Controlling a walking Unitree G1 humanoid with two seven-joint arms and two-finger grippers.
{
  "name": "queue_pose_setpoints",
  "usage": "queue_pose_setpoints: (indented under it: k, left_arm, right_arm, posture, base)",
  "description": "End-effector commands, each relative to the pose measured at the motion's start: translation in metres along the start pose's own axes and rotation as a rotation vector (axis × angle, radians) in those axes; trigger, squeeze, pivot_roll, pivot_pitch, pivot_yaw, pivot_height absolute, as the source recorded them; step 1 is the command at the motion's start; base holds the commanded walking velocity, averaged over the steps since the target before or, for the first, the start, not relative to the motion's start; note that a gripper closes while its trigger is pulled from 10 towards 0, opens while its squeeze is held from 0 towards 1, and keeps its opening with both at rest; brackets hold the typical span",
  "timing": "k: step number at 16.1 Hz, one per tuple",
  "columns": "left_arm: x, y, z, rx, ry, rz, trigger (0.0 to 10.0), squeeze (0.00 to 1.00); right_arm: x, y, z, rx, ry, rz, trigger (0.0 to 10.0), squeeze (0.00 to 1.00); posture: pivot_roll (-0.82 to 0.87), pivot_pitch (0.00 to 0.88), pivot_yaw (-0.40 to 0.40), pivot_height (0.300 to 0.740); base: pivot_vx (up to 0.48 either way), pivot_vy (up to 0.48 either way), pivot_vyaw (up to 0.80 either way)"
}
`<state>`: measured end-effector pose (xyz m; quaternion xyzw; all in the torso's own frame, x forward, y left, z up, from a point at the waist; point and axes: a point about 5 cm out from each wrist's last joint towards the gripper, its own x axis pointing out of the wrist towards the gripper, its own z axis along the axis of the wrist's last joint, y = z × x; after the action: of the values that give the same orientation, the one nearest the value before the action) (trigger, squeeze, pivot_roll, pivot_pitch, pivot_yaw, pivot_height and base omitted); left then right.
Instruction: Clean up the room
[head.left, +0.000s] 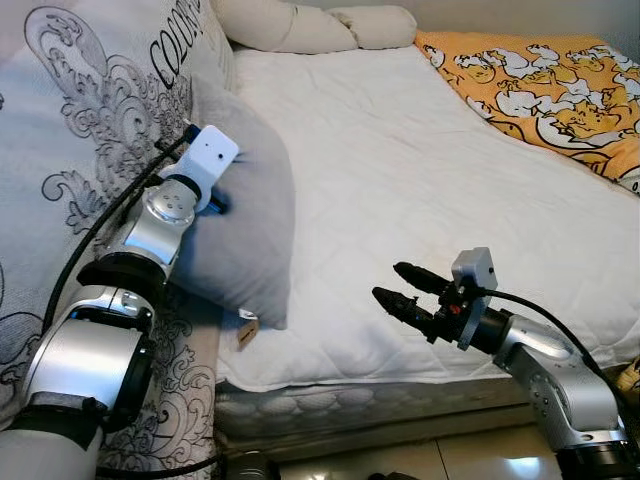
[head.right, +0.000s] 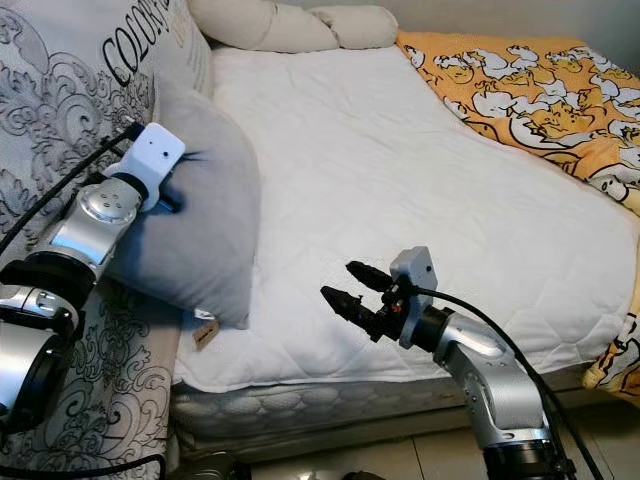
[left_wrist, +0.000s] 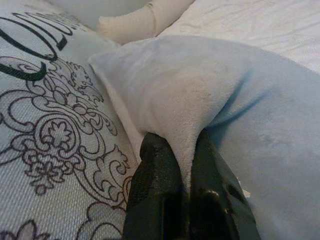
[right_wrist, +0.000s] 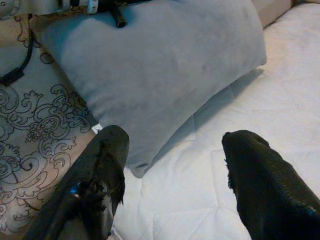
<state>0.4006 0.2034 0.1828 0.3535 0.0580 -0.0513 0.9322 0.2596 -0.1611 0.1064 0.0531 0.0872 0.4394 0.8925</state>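
Left pincer (left_wrist: 186, 200) pinches grey pillow (head.left: 245, 220); right pincer (head.left: 400, 285), outstretched, seemingly gapes over mattress (head.left: 420, 180).

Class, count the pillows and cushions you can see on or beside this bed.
3. A grey pillow at the bed's left edge, pinched by the left gripper; a large patterned cushion beside it; a long cream bolster at the far end. Others may be hidden.

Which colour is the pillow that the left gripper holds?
Plain grey pillow, clearest in the right wrist view.
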Motion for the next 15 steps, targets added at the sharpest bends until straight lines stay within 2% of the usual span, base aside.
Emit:
queue_pose_setpoints:
  k: [1, 3, 4, 6, 7, 8, 9, 13, 14, 15]
  left_arm:
    - [0.001, 0.009, 0.016, 0.04, -0.07, 0.023, 10.0, 0.0]
    - [0.002, 0.005, 0.017, 0.089, -0.085, -0.01, 10.0, 0.0]
    - [0.002, 0.003, 0.018, 0.143, -0.085, -0.046, 10.0, 0.0]
    - [0.003, 0.004, 0.018, 0.127, -0.076, -0.074, 10.0, 0.0]
    - [0.003, 0.009, 0.019, 0.081, -0.067, -0.115, 10.0, 0.0]
    - [0.003, 0.011, 0.02, 0.057, -0.067, -0.118, 10.0, 0.74]
    - [0.003, 0.013, 0.02, 0.031, -0.07, -0.118, 10.0, 1.0]
    - [0.002, 0.018, 0.019, 0.015, -0.08, -0.084, 10.0, 1.0]
    - [0.0, 0.022, 0.019, 0.003, -0.106, -0.037, 10.0, 1.0]
    - [-0.003, 0.025, 0.022, -0.076, -0.157, -0.005, 10.0, 1.0]
  right_arm:
    - [0.0, 0.002, 0.004, -0.008, 0.002, 0.021, 10.0, 0.0]
    - [0.0, 0.003, 0.003, -0.01, 0.01, 0.027, 10.0, 0.0]
    - [0.0, 0.004, 0.002, -0.008, 0.015, 0.036, 10.0, 0.0]
    - [0.0, 0.005, 0.001, -0.006, 0.02, 0.045, 10.0, 0.0]
    - [-0.001, 0.006, 0.002, -0.002, 0.014, 0.053, 10.0, 0.0]
    - [-0.001, 0.006, 0.002, -0.003, 0.008, 0.055, 10.0, 0.0]
    - [-0.001, 0.006, 0.003, -0.001, -0.007, 0.061, 10.0, 0.0]
    - [-0.001, 0.005, 0.002, 0.011, -0.03, 0.053, 10.0, 0.0]
    - [-0.001, 0.006, 0.002, 0.021, -0.057, 0.046, 10.0, 0.0]
    - [0.0, 0.006, 0.003, 0.024, -0.084, 0.03, 10.0, 0.0]
  posture:
    - [0.03, 0.0, -0.012, 0.74]
    - [0.03, 0.0, -0.013, 0.74]
    - [0.02, 0.0, -0.011, 0.74]
    - [0.02, 0.0, -0.009, 0.74]
    - [0.02, 0.0, -0.009, 0.74]
    - [0.03, 0.0, -0.01, 0.74]
    - [0.03, 0.0, -0.01, 0.74]
    - [0.03, 0.0, -0.018, 0.74]
    - [0.03, 0.0, -0.02, 0.74]
    - [0.03, 0.0, -0.021, 0.74]
  base:
    - [0.0, 0.0, 0.0]
    - [0.0, 0.0, 0.0]
    - [0.0, 0.0, 0.0]
    - [0.0, 0.0, 0.0]
    - [0.0, 0.0, 0.0]
    - [0.0, 0.0, 0.0]
    - [0.0, 0.0, 0.0]
    - [0.0, 0.0, 0.0]
    - [0.0, 0.0, 0.0]
    - [0.0, 0.0, 0.0]
